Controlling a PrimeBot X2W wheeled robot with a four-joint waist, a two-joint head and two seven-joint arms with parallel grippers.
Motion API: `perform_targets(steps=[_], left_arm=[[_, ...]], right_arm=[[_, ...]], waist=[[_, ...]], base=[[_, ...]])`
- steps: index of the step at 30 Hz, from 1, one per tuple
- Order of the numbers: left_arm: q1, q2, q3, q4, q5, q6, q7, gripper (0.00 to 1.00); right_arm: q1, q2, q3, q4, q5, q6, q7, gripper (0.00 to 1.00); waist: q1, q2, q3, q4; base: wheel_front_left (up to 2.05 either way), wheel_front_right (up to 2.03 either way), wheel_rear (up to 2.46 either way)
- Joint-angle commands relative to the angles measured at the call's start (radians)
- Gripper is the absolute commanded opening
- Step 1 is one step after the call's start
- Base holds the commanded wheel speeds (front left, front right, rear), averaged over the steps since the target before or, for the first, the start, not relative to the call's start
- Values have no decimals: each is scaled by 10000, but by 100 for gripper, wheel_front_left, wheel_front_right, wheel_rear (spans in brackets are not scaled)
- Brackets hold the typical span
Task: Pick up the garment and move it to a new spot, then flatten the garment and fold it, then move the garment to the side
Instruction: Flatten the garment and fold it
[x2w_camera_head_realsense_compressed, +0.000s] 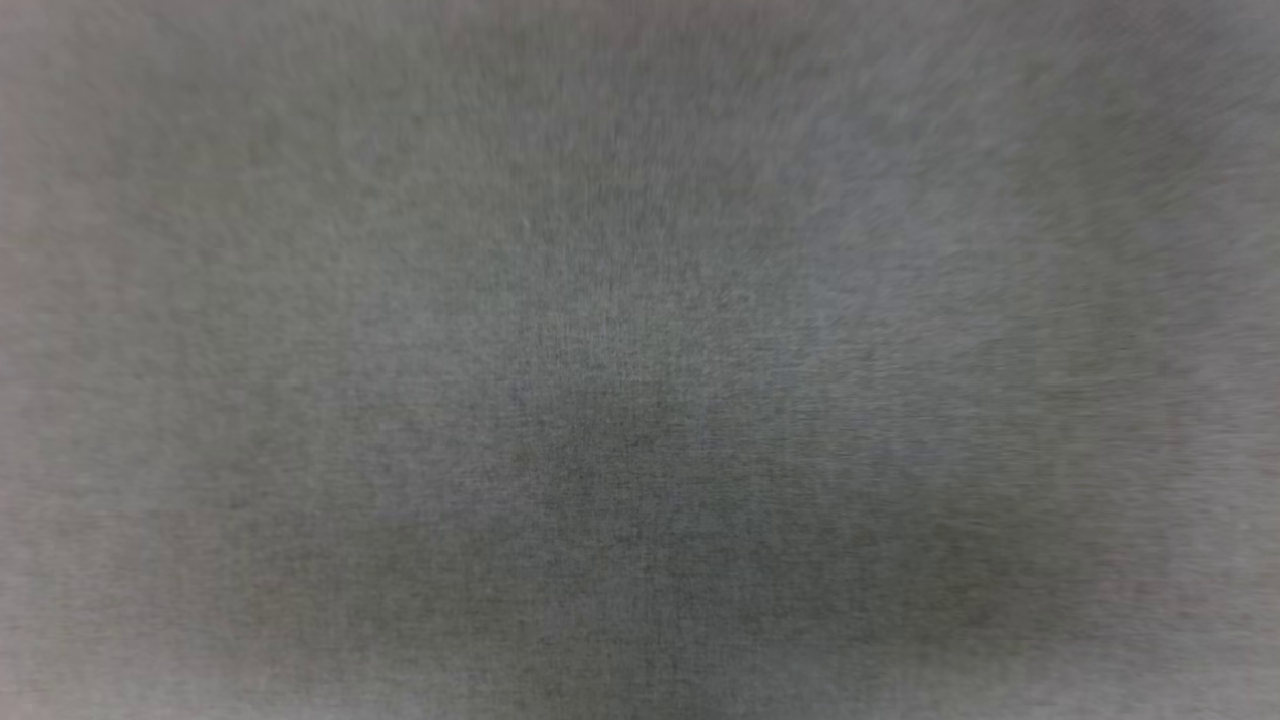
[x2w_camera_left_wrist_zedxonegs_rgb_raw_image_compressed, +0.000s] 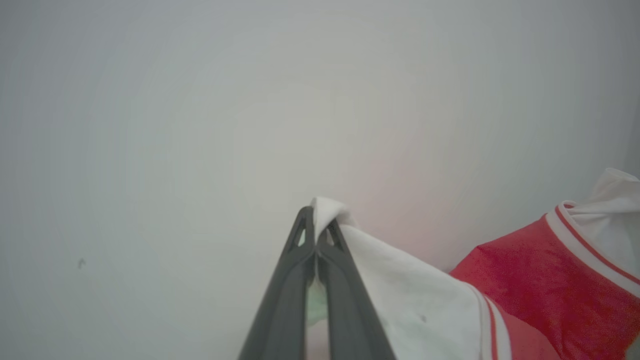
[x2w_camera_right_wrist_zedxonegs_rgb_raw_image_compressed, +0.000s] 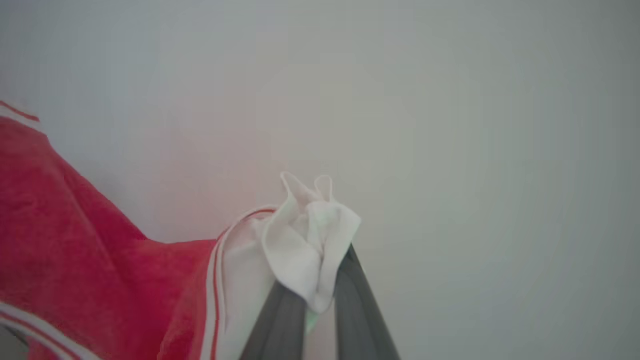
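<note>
The left jaws are pressed together on a white fold of the T-shirt (x2w_camera_left_wrist_zedxonegs_rgb_raw_image_compressed: 525, 280); the two dark fingers (x2w_camera_left_wrist_zedxonegs_rgb_raw_image_compressed: 290, 290) meet at their tips, and a tuft of white cloth stands just past them. From this pinch the cloth runs toward the right and lower edge of the left wrist view, through a red-white stripe trim into the red body. The right jaws pinch a bunched white corner of the same T-shirt (x2w_camera_right_wrist_zedxonegs_rgb_raw_image_compressed: 75, 225), with the wad sitting between and over the fingers (x2w_camera_right_wrist_zedxonegs_rgb_raw_image_compressed: 355, 310). From there the cloth runs toward the left of the right wrist view, again across stripe trim into red. It cannot be told whether each held white part is a sleeve or the hem band. The head view is too blurred to read. Governing relation: the garment lies inboard of both pinches, so its long axis runs from arm to arm and neither arm is nearer to it than the other. The background in both wrist views is plain pale grey, and it cannot be told whether the red body touches the surface. Judgement: the task is in its carry or spread phase. The coming move calls for both arms to travel together, drawn apart enough to take out the slack. A one-sided lead would likely skew the cloth.
</note>
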Motion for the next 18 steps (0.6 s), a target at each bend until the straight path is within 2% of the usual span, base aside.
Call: perform_targets(steps=[1,5,10,15,18], left_arm=[[262,-94,-47,312,-109,-109,-233,0],[901,-159,-318,863,-387,-258,-708,0],[2232,-306,-852,1170,-1055,-313,-354,0],[3599,50,-1326,705,-2032,-319,597,0],[4271,334,-1438,370,-2454,-321,1111,0]], right_arm=[[85,108,125,293,-109,-10,-194,0],[758,319,594,955,82,-10,-302,0],[1883,152,1196,1091,939,-10,114,0],[3071,-124,1249,678,2715,-10,1404,0],[3649,-606,1337,275,3455,-10,2245,0]], waist=[[0,0,1686,373],[0,0,1549,513],[0,0,994,620],[0,0,178,587],[0,0,-390,555]], base=[[0,0,0],[0,0,0],[0,0,0],[0,0,0],[0,0,0]])
